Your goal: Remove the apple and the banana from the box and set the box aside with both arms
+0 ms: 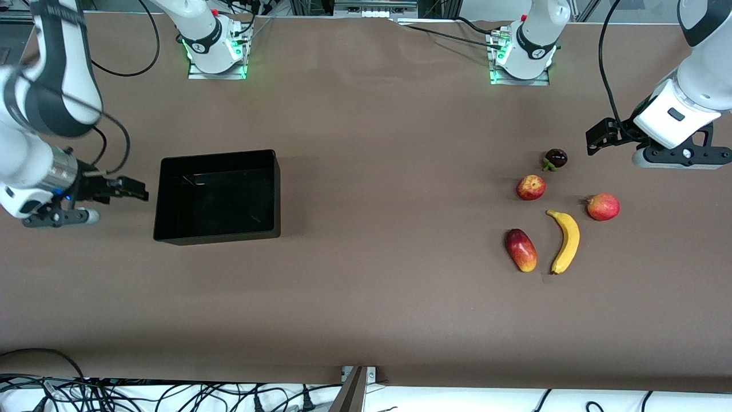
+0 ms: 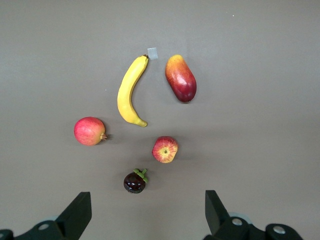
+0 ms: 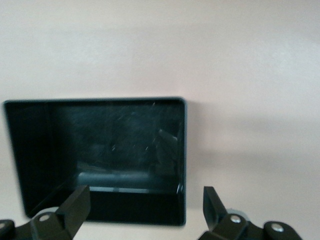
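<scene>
The box [image 1: 218,196] sits empty: light, stiff, glossy, best pinched by its thin walls. Right gripper [image 1: 132,189] beside it and left gripper [image 1: 599,136] near the apple [image 1: 530,187] both have fingers wide.

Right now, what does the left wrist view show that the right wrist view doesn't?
Only the left wrist view shows the fruit on the bare table: the banana, the apple, an oblong red-yellow fruit, a round red fruit and a small dark fruit, with the left tool open above them. Only the right wrist view shows the box, with no fruit in it, under the open right tool. Both share the brown table.
</scene>
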Tool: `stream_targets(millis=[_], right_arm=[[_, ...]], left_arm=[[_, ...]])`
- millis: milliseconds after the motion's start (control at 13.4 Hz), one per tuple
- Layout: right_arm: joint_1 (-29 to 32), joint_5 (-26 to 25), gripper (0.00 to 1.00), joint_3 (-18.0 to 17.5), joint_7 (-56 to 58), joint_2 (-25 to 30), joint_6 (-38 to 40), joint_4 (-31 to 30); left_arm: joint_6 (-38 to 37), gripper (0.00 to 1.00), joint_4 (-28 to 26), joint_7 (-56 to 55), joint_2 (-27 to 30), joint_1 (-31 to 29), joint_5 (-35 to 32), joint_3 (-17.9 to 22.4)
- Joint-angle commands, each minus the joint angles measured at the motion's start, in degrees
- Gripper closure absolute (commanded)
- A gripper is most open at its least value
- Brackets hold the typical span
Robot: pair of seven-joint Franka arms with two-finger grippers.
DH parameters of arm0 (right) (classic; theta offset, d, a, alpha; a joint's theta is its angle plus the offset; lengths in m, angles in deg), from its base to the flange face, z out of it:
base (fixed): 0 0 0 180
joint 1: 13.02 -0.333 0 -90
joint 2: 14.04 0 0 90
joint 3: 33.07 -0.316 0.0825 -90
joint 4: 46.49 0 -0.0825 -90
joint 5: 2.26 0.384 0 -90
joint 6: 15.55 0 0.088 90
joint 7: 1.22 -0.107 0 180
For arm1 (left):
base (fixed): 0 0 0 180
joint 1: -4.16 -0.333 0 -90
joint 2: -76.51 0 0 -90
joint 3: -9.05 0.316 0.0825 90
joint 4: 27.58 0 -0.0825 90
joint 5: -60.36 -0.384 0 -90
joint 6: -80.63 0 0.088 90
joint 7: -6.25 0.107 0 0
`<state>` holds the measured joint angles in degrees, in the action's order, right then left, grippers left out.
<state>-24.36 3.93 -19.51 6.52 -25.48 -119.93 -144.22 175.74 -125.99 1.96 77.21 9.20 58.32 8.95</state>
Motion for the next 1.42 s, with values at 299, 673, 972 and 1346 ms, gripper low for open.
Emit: stream_targets(millis=[299, 673, 972, 1346], right_arm=[[-2.02, -4.96, 0.00, -1.78, -3.43, 6.17, 18.66, 12.90], [-2.02, -5.04, 0.00, -1.78, -3.16, 5.91, 21.32, 16.79], [-1.67, -4.87, 0.00, -1.43, -3.78, 5.29, 20.09, 16.96], [-1.84, -4.78, 0.00, -1.43, -3.60, 5.29, 19.04, 16.96]], left_arm=[[-1.33, 0.00, 0.51, 1.04, 0.62, -0.03, 0.37, 0.10], [-1.60, 0.00, 0.51, 0.95, 0.62, -0.03, 0.46, 0.10], [-1.51, 0.00, 0.59, 0.95, 0.62, -0.03, 0.37, 0.10], [-1.60, 0.00, 0.59, 0.95, 0.62, -0.03, 0.46, 0.10]])
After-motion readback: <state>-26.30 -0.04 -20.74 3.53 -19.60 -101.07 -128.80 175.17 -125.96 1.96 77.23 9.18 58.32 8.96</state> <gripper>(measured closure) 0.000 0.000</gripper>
